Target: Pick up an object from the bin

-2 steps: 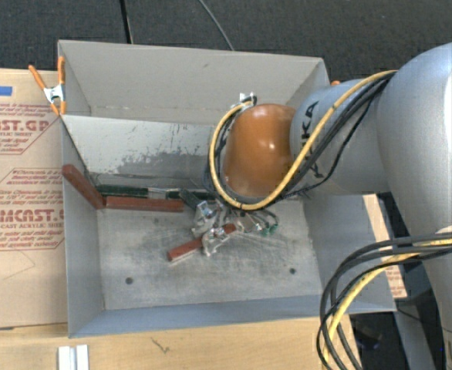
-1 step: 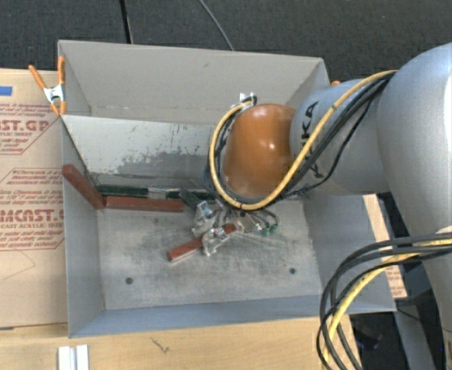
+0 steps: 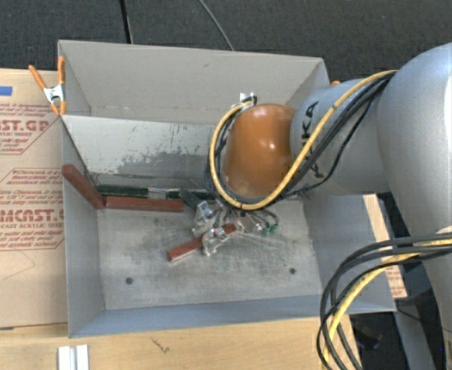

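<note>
Near the middle of the grey bin's [image 3: 83,284] floor lies a short reddish-brown bar [image 3: 183,250], its right end meeting the end effector [image 3: 213,233], open or closed I cannot tell, a longer brown angled strip [image 3: 133,203] behind.

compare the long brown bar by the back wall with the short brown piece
The long brown bar is far longer than the short brown piece. The bar runs along the back wall; the piece lies slanted, beside the end effector. Both are reddish brown.
</note>
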Controlling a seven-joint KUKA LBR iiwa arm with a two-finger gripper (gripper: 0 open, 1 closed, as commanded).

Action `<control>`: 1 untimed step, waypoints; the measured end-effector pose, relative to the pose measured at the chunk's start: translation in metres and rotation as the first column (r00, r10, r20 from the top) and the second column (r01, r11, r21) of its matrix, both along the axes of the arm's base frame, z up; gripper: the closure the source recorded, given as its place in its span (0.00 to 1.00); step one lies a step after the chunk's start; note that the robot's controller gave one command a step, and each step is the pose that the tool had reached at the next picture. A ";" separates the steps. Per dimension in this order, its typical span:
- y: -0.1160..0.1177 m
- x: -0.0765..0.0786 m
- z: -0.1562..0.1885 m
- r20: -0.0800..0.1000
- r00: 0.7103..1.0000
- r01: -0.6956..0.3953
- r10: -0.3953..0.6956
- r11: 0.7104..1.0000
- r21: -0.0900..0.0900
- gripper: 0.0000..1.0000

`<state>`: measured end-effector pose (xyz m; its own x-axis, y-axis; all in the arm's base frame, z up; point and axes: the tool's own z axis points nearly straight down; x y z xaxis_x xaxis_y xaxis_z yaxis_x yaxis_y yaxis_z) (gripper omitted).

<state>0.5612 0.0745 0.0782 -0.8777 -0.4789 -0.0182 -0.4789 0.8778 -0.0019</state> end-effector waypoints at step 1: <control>-0.009 0.001 0.035 -0.012 0.995 -0.101 0.101 0.995 -0.006 1.00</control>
